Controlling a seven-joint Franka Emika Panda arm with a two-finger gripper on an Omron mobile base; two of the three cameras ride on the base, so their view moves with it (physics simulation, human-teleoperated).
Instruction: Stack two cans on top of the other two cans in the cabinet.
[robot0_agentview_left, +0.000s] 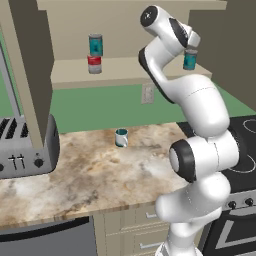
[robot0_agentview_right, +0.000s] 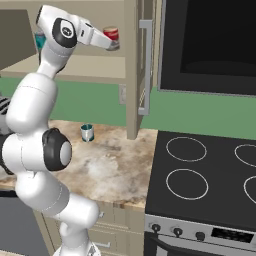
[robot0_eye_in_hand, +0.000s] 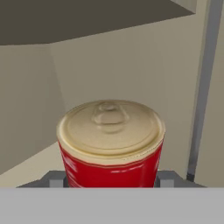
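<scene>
Inside the cabinet, my gripper is shut on a red-labelled can, its fingers flanking the can's sides. The right base view shows that red can at the tip of my gripper, about a can's height above the shelf. At the shelf's left, a teal can stands stacked on a red-and-white can. Another teal can stands on the shelf just under my gripper. A teal can peeks out behind my arm.
A teal-and-white mug sits on the marble counter, and a toaster stands at its left. The dark cabinet door hangs open on the left. A stovetop lies to the right, below a black microwave.
</scene>
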